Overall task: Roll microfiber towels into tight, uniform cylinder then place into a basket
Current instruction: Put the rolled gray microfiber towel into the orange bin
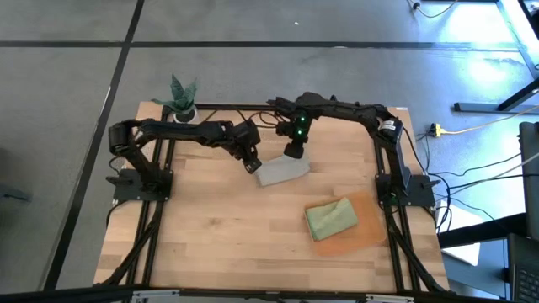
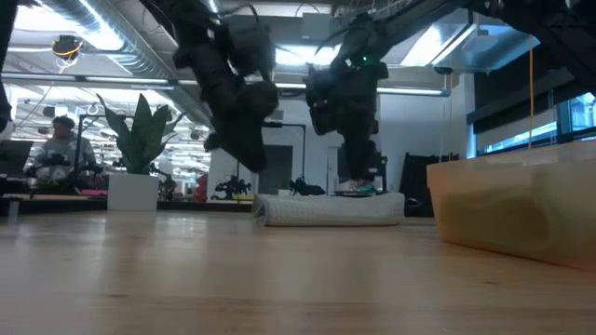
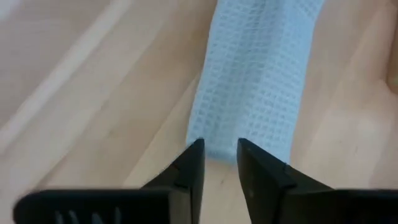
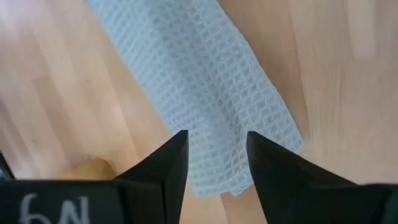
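The pale grey towel (image 1: 280, 172) lies rolled on the tabletop near its middle, and shows as a low roll in the low view (image 2: 328, 208). My left gripper (image 1: 251, 164) hangs above the roll's left end (image 3: 219, 149), open by a narrow gap and clear of it in the low view (image 2: 237, 156). My right gripper (image 1: 293, 152) stands open over the roll's right part (image 4: 216, 146), fingers pointing down. The sage green towel (image 1: 330, 219) lies bundled in the orange-brown basket (image 1: 368, 236) at the near right. My right gripper points down at the grey roll's right part (image 4: 217, 118) with both fingers above the cloth. My left gripper touches nothing.
A small potted plant (image 1: 181, 99) stands at the table's far left corner. The basket's wall (image 2: 507, 209) rises close on the right in the low view. Bare wood lies along the table's near and left sides. A person (image 2: 60, 149) sits in the room behind.
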